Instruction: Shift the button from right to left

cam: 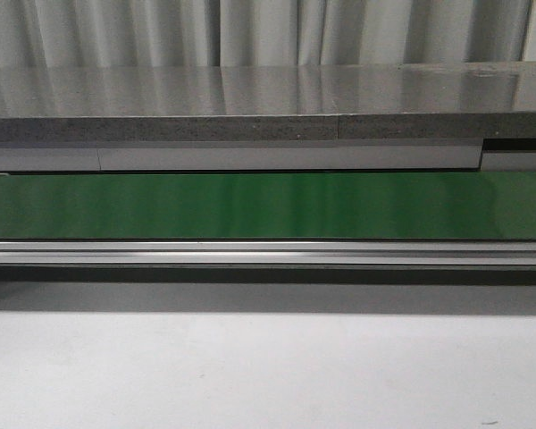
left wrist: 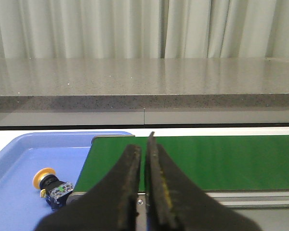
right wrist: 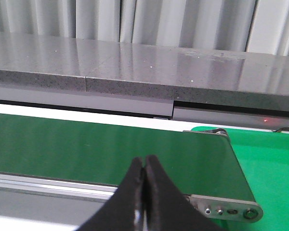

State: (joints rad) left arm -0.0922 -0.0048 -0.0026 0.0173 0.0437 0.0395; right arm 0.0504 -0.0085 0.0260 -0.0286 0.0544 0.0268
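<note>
while the front view is showing no arm at all, only the pale table (cam: 268, 375) nearest the camera and the green conveyor belt (cam: 268, 206) running across behind it, the wrist cameras are giving more. the left gripper (left wrist: 145, 159) is hanging over the near rail of the belt with its black fingers (left wrist: 130, 183) pressed almost together, clenched on nothing. at about eight o'clock from those fingertips, the button (left wrist: 50, 184) is lying on its side in the blue tray (left wrist: 19, 159), its orange-yellow cap pointing away from the belt and its black body just beside the belt's end. the right gripper (right wrist: 144, 163) is also sitting clenched and empty, fingertips touching, over the belt near its roller end (right wrist: 231, 209), with a bright green mat (right wrist: 269, 168) lying at three o'clock. beyond everything, a grey speckled counter (cam: 250, 103) and pale curtains (cam: 250, 27) are closing off the back.
</note>
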